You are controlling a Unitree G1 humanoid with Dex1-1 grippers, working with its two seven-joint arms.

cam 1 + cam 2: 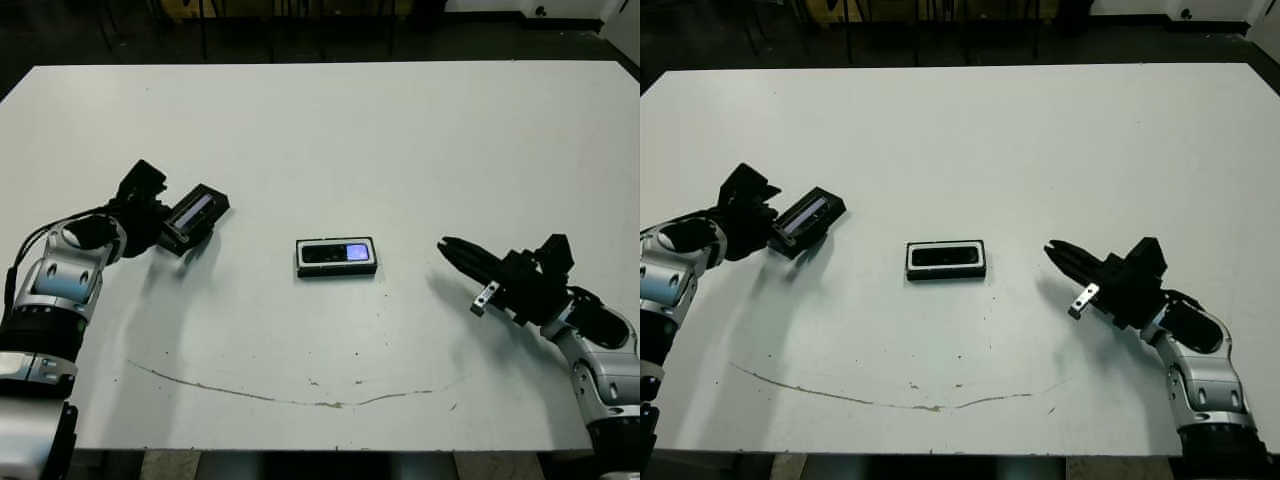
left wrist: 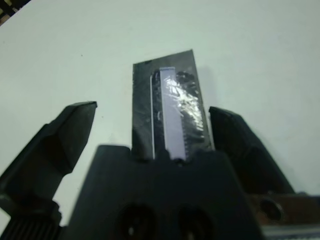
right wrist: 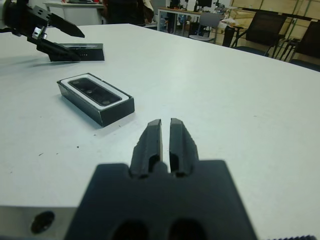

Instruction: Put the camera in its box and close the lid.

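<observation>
Camera [image 1: 337, 253] found seated inside box [image 1: 337, 270], near centre of white surface [image 1: 330, 140], bluish-white panel facing up and toward robot's right end of bar. Largest item first: surface broad and pale, marked by a thin brown curved line [image 1: 290, 397] along near edge and a few small specks. Left arm [image 1: 62, 275] bent in from robot's left, silver and black casing visible. Right arm [image 1: 590, 345] reaching in from robot's right, well apart from box. Left tool [image 2: 150, 130] spread wide, fingers [image 2: 70, 130] standing either side of lid, apparently clear of its edges; contact under tool body cannot be told from wrist view. Lid [image 1: 194, 217] lying on surface to robot's left of box, well apart from it, angled, pale grey glossy window strip facing up. Right tool [image 3: 165, 137] nearly closed, only a narrow slit between fingers, nothing held, pointed toward box from robot's right. Box open, black outer walls and white lining showing around camera, long side running left to right. Lid not on box. In right wrist view, left tool and lid seen beyond box; chairs [image 3: 265, 35] and furniture noted beyond far edge of surface.
</observation>
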